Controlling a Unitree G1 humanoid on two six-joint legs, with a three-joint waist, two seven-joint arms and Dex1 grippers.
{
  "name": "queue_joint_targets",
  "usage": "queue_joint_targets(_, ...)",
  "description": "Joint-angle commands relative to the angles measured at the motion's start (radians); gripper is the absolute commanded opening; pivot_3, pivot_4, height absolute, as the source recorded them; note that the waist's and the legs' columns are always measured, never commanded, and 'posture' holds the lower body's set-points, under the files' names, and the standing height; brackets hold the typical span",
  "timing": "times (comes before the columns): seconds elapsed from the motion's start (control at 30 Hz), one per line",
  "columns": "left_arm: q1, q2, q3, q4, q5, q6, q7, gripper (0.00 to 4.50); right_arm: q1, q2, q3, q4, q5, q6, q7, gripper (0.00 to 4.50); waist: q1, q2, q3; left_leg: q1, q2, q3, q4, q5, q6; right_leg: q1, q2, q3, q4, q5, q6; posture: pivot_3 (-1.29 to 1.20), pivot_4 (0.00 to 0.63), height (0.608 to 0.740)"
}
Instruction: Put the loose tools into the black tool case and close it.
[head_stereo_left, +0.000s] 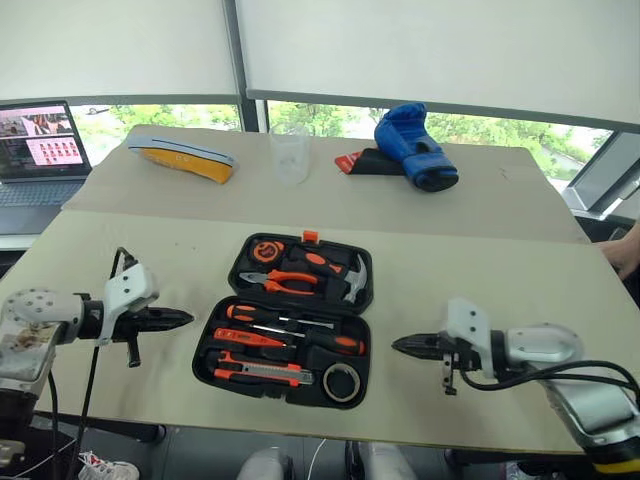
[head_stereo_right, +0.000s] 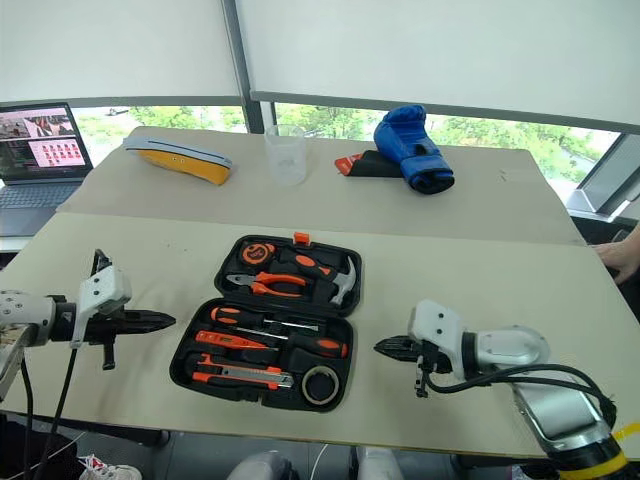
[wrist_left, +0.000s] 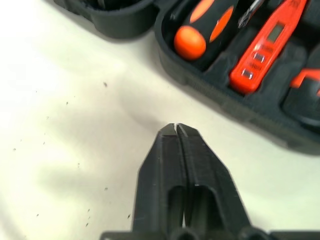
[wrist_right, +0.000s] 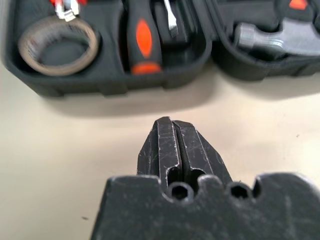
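The black tool case (head_stereo_left: 214, 352) lies open flat at the table's middle. Its near half holds two black-and-orange screwdrivers (head_stereo_left: 262, 315), an orange tester screwdriver (head_stereo_left: 248, 338), an orange utility knife (head_stereo_left: 262, 373) and a grey tape roll (head_stereo_left: 342, 383). The far half holds pliers, a hammer and a tape measure. My left gripper (head_stereo_left: 186, 319) hovers just left of the case, shut and empty, pointing at it. My right gripper (head_stereo_left: 398, 346) hovers just right of the case, shut and empty. In the wrist views, the left gripper (wrist_left: 176, 128) and the right gripper (wrist_right: 170, 121) each face a case edge.
A blue boxing glove (head_stereo_left: 413, 145) on a dark object, a clear plastic cup (head_stereo_left: 289, 152) and a yellow-blue item (head_stereo_left: 182, 155) sit at the table's far side. A laptop (head_stereo_left: 40, 150) stands at far left. A person's hand (head_stereo_left: 625, 248) shows at the right edge.
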Motion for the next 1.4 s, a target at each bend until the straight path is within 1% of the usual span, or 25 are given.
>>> queue_joint_targets(0.03, -0.031, -0.065, -0.049, -0.048, -0.018, 0.016, -0.008, 0.08, -0.036, 0.023, 0.041, 0.008, -0.05, -0.044, -0.014, 0.0, 0.0, 0.0, 0.0, 0.001, 0.0, 0.001, 0.0, 0.0, 0.0, 0.0, 0.0, 0.0, 0.001, 0.0, 0.0, 0.0, 0.15, 0.738)
queue_joint_targets(0.17, -0.055, -0.116, -0.109, -0.111, -0.007, 0.005, -0.026, 0.08, -0.039, 0.034, 0.063, 0.02, -0.075, -0.067, -0.016, 0.0, 0.001, 0.0, 0.0, 0.001, 0.0, 0.003, 0.0, 0.0, 0.0, 0.0, 0.0, 0.0, 0.002, 0.0, -0.001, 0.0, 0.15, 0.738)
queue_joint_targets(0.37, -0.071, -0.153, -0.17, -0.21, -0.025, 0.052, -0.049, 0.08, 0.028, -0.008, -0.001, -0.055, -0.026, -0.019, 0.001, 0.0, 0.007, 0.0, 0.0, -0.002, -0.001, 0.004, 0.0, -0.001, 0.001, 0.0, -0.001, 0.0, -0.002, 0.0, 0.0, 0.0, 0.15, 0.738)
queue_joint_targets(0.63, -0.093, -0.197, -0.221, -0.243, 0.001, 0.072, -0.037, 0.08, 0.126, -0.034, -0.069, -0.134, -0.006, 0.021, -0.006, 0.0, 0.011, 0.0, 0.0, -0.002, -0.001, 0.003, 0.0, -0.001, 0.001, 0.0, 0.0, 0.0, -0.002, 0.0, 0.001, 0.0, 0.15, 0.738)
queue_joint_targets(0.83, -0.126, -0.227, -0.256, -0.189, 0.054, 0.024, -0.037, 0.08, 0.175, -0.046, -0.1, -0.144, -0.029, 0.023, -0.014, 0.0, 0.016, 0.0, 0.0, -0.002, -0.002, 0.001, 0.001, -0.001, 0.002, 0.0, 0.0, 0.001, -0.002, 0.001, 0.002, 0.0, 0.15, 0.738)
queue_joint_targets(0.97, -0.137, -0.207, -0.235, -0.161, 0.066, 0.014, -0.046, 0.08, 0.216, -0.079, -0.14, -0.126, -0.054, 0.001, -0.011, 0.0, 0.022, 0.0, 0.0, -0.002, -0.003, 0.001, 0.001, -0.001, 0.004, 0.0, 0.0, 0.002, -0.002, 0.001, 0.003, 0.0, 0.15, 0.738)
queue_joint_targets(1.03, -0.126, -0.143, -0.185, -0.125, 0.064, 0.042, -0.051, 0.08, 0.242, -0.102, -0.217, -0.1, -0.037, 0.015, -0.015, 0.0, 0.022, 0.0, 0.0, -0.002, -0.003, 0.001, 0.001, -0.001, 0.004, 0.0, 0.0, 0.002, -0.003, 0.001, 0.003, 0.0, 0.15, 0.738)
queue_joint_targets(1.1, -0.11, -0.087, -0.139, -0.089, 0.049, 0.069, -0.058, 0.59, 0.254, -0.118, -0.277, -0.074, -0.019, 0.037, -0.016, 0.0, 0.019, 0.0, 0.0, -0.002, -0.003, 0.001, 0.001, -0.002, 0.004, 0.0, 0.0, 0.003, -0.003, 0.001, 0.003, 0.0, 0.15, 0.738)
queue_joint_targets(1.13, -0.106, -0.072, -0.118, -0.079, 0.03, 0.109, -0.056, 0.88, 0.253, -0.123, -0.297, -0.065, -0.012, 0.047, -0.018, 0.46, 0.013, 0.0, 0.0, -0.002, -0.002, 0.001, 0.001, -0.002, 0.004, 0.0, 0.0, 0.003, -0.002, 0.001, 0.003, 0.0, 0.15, 0.738)
queue_joint_targets(1.17, -0.107, -0.061, -0.098, -0.071, 0.008, 0.157, -0.051, 1.02, 0.245, -0.123, -0.317, -0.057, 0.004, 0.072, -0.021, 0.58, 0.008, 0.0, 0.0, -0.001, -0.002, 0.001, 0.001, -0.002, 0.004, 0.0, 0.0, 0.003, -0.002, 0.001, 0.003, 0.0, 0.15, 0.738)
queue_joint_targets(1.2, -0.113, -0.058, -0.082, -0.065, -0.011, 0.203, -0.041, 1.45, 0.233, -0.12, -0.333, -0.051, 0.024, 0.1, -0.025, 0.73, 0.004, 0.0, 0.0, -0.001, -0.001, 0.002, 0.001, -0.002, 0.004, 0.0, 0.0, 0.003, -0.002, 0.001, 0.003, 0.0, 0.15, 0.738)
queue_joint_targets(1.23, -0.12, -0.058, -0.072, -0.059, -0.023, 0.234, -0.034, 1.84, 0.222, -0.118, -0.342, -0.047, 0.039, 0.121, -0.028, 1.15, 0.001, 0.0, 0.0, 0.001, -0.001, 0.002, 0.001, -0.002, 0.004, 0.001, 0.0, 0.003, -0.002, 0.001, 0.003, 0.0, 0.15, 0.738)
queue_joint_targets(1.27, -0.154, -0.076, -0.054, -0.044, -0.05, 0.316, -0.005, 2.19, 0.182, -0.1, -0.354, -0.039, 0.075, 0.175, -0.046, 1.48, -0.001, 0.0, 0.0, 0.001, 0.0, 0.002, 0.001, -0.002, 0.004, 0.001, 0.0, 0.004, -0.002, 0.001, 0.003, 0.0, 0.15, 0.738)
queue_joint_targets(1.3, -0.181, -0.09, -0.043, -0.032, -0.069, 0.374, 0.016, 2.6, 0.15, -0.088, -0.36, -0.032, 0.1, 0.213, -0.06, 1.83, -0.002, -0.001, 0.0, 0.003, 0.0, 0.003, 0.001, -0.002, 0.004, 0.002, 0.0, 0.004, -0.001, -0.002, 0.008, 0.0, 0.15, 0.738)
queue_joint_targets(1.37, -0.274, -0.147, -0.028, 0.007, -0.111, 0.552, 0.095, 3.33, 0.015, -0.026, -0.371, 0.003, 0.185, 0.375, -0.135, 2.55, -0.002, -0.002, 0.001, 0.003, -0.001, 0.004, 0.001, -0.002, 0.005, 0.003, 0.0, 0.006, 0.0, -0.002, 0.011, 0.0, 0.15, 0.738)
queue_joint_targets(1.4, -0.321, -0.179, -0.027, 0.028, -0.122, 0.625, 0.134, 3.82, -0.051, 0.002, -0.363, 0.025, 0.215, 0.446, -0.164, 2.99, -0.002, -0.003, 0.002, 0.003, -0.001, 0.004, 0.001, -0.001, 0.006, 0.003, 0.0, 0.007, -0.001, 0.001, 0.011, 0.0, 0.15, 0.738)
